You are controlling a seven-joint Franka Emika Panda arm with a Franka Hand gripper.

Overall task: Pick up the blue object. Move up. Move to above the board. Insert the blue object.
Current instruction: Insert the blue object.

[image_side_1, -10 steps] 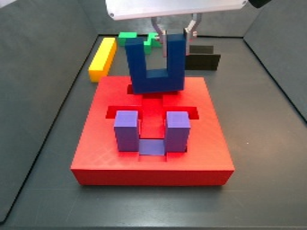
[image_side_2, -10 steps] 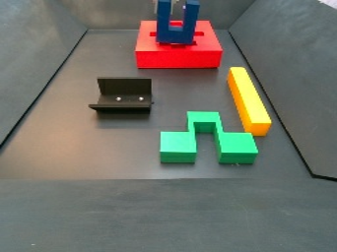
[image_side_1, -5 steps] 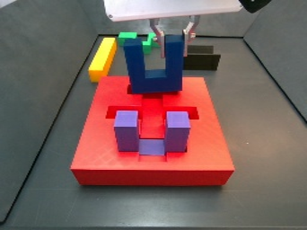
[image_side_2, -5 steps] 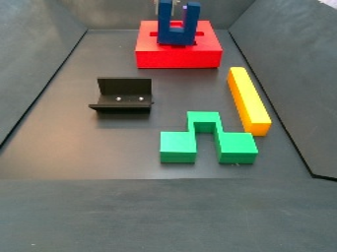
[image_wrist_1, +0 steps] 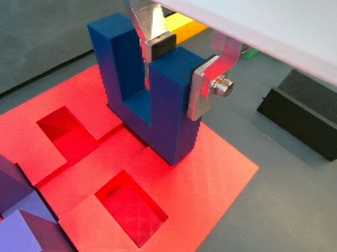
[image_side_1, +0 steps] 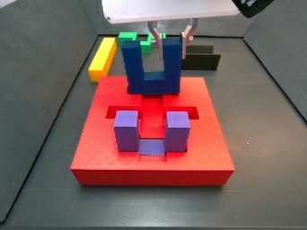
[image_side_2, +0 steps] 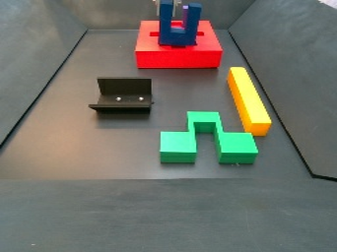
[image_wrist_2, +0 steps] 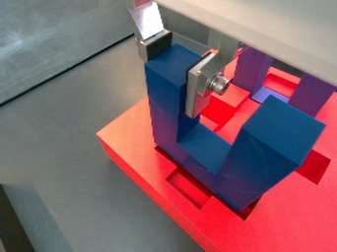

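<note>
Gripper (image_wrist_1: pixel 179 61) clamped on one prong of blue object (image_side_1: pixel 153 70), base low over far end of board (image_side_1: pixel 153 162), lining up for slots.

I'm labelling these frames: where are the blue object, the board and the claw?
blue object (image_side_1: pixel 140 65): side view, on its left prong.
board (image_side_1: pixel 192 160): side view, bare top near the front edge.
claw (image_wrist_1: pixel 168 59): wrist view, between its fingertips, at one prong.

In a side view, the pincer (image_side_1: pixel 170 34) grips one prong of the upright dark blue U-shaped block (image_side_1: pixel 153 71) over the large red slab's (image_side_1: pixel 153 154) far end.
</note>
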